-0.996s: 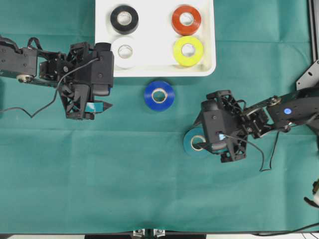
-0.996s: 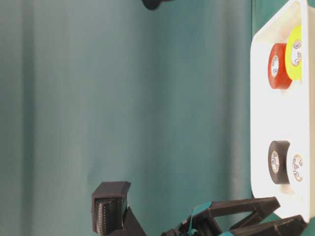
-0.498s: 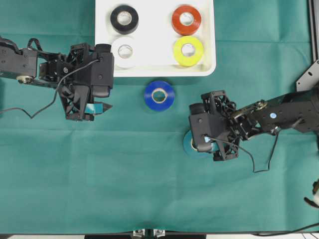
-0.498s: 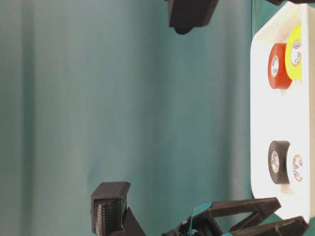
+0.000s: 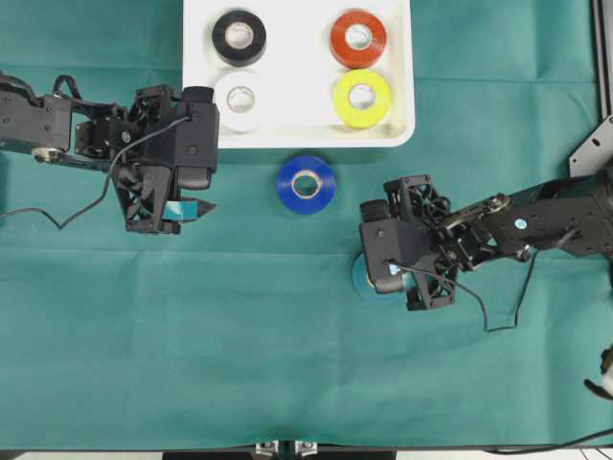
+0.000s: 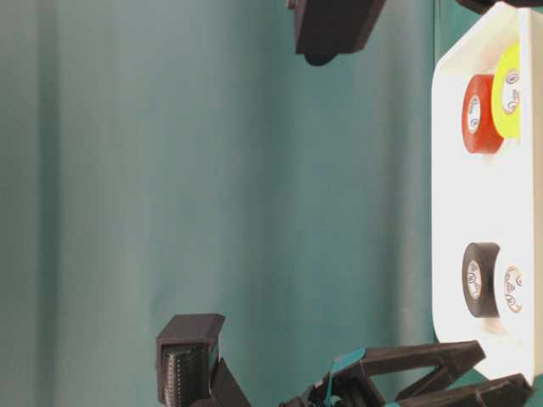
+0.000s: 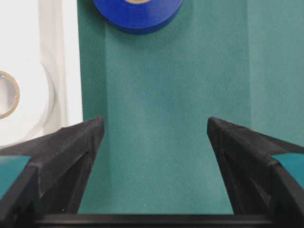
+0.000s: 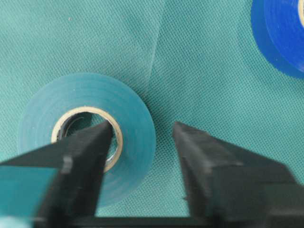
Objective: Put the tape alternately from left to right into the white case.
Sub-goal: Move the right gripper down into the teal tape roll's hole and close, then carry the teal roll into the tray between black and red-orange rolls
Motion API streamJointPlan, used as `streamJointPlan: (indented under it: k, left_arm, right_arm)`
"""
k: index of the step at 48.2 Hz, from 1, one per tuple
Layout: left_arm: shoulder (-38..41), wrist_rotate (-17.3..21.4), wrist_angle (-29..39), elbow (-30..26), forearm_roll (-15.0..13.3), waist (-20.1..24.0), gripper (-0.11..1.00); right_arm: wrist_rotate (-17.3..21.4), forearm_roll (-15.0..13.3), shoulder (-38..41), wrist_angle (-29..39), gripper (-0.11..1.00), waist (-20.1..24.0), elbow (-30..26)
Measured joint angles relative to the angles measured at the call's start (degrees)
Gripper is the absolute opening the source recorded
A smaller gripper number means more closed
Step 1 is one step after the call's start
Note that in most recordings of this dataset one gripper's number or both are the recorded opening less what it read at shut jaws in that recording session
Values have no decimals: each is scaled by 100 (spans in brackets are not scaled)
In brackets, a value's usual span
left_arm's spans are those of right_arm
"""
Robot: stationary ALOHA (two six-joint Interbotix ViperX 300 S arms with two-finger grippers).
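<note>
The white case (image 5: 297, 59) at the top holds a black roll (image 5: 238, 36), a white roll (image 5: 239, 98), an orange-red roll (image 5: 358, 38) and a yellow roll (image 5: 362, 98). A blue roll (image 5: 306, 183) lies on the cloth just below the case. My right gripper (image 5: 383, 278) is down over the teal roll (image 8: 85, 90). One finger (image 8: 88, 156) sits in its core, and the other (image 8: 204, 161) stands outside, a small gap off the roll's wall. My left gripper (image 7: 155, 123) is open over bare cloth beside the case's left corner, with the blue roll (image 7: 137, 14) ahead of it.
Green cloth (image 5: 239, 335) covers the table. A metal bracket (image 5: 596, 144) stands at the right edge, and cables trail from both arms. In the table-level view the case (image 6: 450, 212) stands at the right, with the right arm's housing (image 6: 331, 30) at the top.
My right gripper has shifted left and lowered onto the teal roll, and its jaws have narrowed around the roll's wall. The left arm has not moved.
</note>
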Motion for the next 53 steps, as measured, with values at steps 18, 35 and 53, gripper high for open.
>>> streamJointPlan:
  k: [18, 35, 53]
  left_arm:
    - [0, 9, 0, 0, -9, -9, 68]
    - [0, 0, 0, 0, 0, -18, 68]
    - [0, 0, 0, 0, 0, -35, 68]
  right_arm:
    - [-26, -9, 0, 0, 24, 9, 0]
    - [-26, -9, -193, 0, 24, -9, 0]
    - [-26, -9, -1169, 9, 24, -18, 114]
